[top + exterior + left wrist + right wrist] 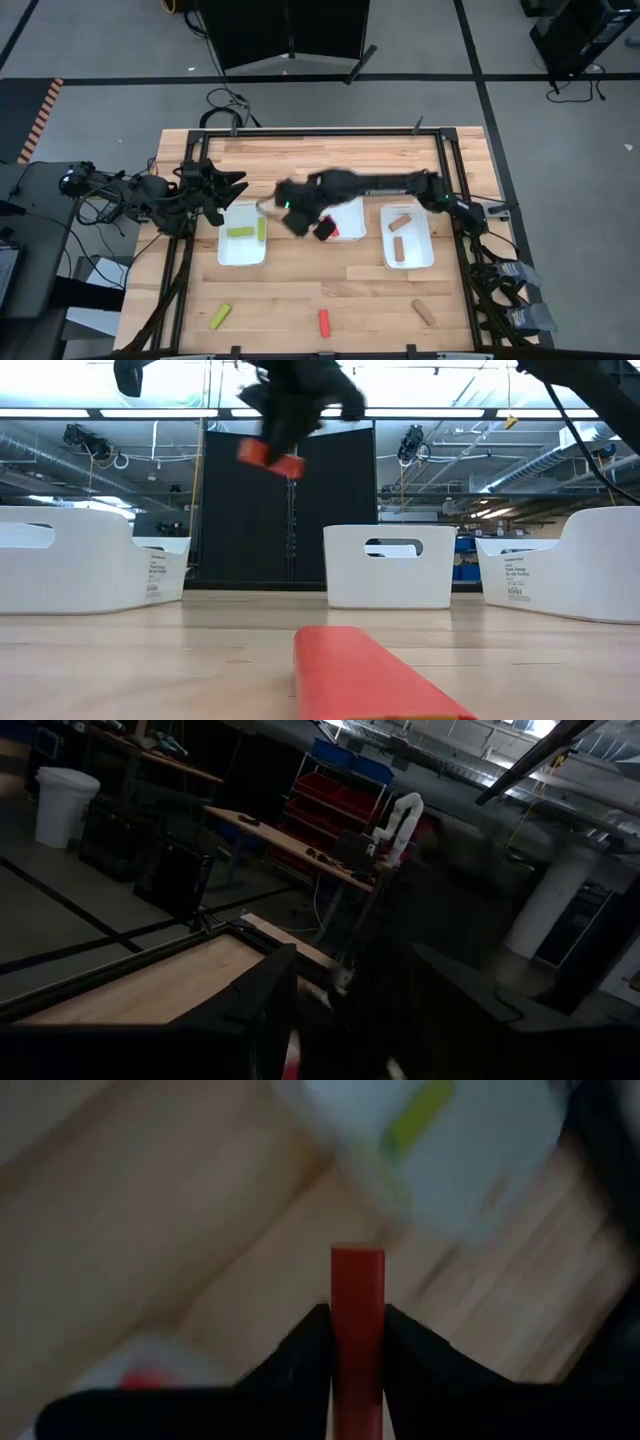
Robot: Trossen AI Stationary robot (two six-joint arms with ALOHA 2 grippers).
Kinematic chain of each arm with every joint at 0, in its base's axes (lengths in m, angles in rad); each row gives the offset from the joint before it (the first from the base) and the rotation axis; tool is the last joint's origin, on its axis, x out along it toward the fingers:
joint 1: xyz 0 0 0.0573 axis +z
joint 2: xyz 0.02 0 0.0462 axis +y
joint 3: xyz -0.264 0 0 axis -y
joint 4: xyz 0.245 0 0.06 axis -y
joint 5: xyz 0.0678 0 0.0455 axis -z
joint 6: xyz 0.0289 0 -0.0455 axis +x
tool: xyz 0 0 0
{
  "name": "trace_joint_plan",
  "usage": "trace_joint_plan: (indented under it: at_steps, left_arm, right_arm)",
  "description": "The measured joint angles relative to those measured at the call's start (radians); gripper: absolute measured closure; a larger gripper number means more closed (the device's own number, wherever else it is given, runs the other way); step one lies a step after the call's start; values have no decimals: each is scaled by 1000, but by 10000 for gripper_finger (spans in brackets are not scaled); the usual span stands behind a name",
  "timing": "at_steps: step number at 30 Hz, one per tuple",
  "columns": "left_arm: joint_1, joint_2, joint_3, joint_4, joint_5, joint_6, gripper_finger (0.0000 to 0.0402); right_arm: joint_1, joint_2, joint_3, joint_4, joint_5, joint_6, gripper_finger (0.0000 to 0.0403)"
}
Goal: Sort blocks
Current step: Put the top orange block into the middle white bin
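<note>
The table [300, 285] holds three white trays: green blocks in the left tray [242, 248], brown in the right tray [408, 238]. The right gripper [322, 228] pinches a red block [357, 1325] tight, high up by the middle tray [352, 222]. I think it must lower and drop it there. The left gripper [236, 187] waits; I cannot tell its grip.
</note>
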Motion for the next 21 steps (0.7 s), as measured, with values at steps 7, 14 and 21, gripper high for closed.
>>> trace_joint_plan:
  at_steps: [7, 14, 21]
  left_arm:
    - [0, 35, 0, 0, 0, -12, 209]
    - [0, 119, 0, -2, -8, -55, 209]
    - [0, 169, 0, -7, 8, -75, 209]
  right_arm:
    - [-87, -82, -111, -124, -47, 128, 329]
    - [-90, -168, -319, -100, -47, 178, 329]
    - [-102, -249, -484, -26, -44, 288, 252]
